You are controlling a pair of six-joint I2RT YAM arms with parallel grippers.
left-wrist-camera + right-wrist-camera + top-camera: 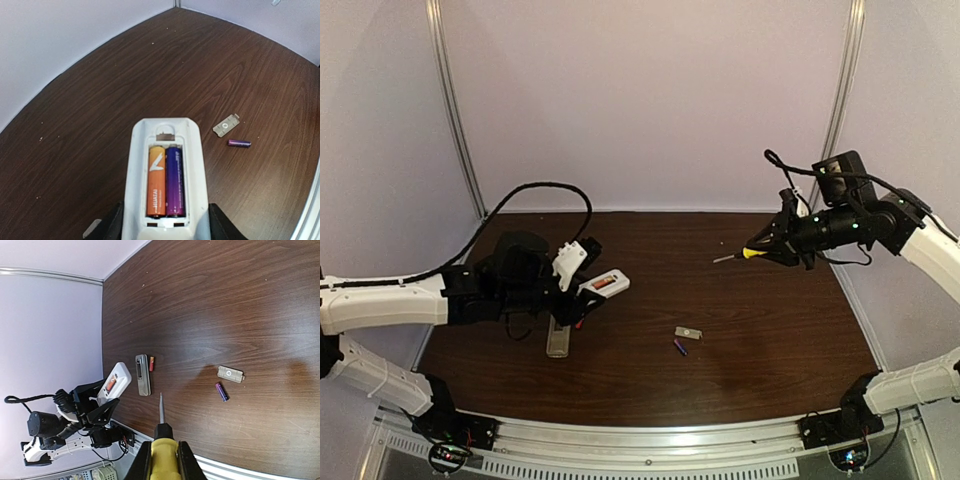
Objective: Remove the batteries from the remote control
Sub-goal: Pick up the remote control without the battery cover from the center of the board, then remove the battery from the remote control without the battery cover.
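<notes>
batteries (pixel 156 181) fill remote (pixel 194 165) in left gripper (pixel 166 228)

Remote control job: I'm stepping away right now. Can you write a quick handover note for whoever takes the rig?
Left gripper: shut on the white remote, held above the table with its battery bay open.
Right gripper: shut on the screwdriver, raised over the table's right side.
Done: cover plate is off and lies on the table. The loose purple battery lies beside it. The red battery lies next to the grey remote.
Left to do: the orange battery and second purple battery sit side by side in the white remote. Take both out.
</notes>
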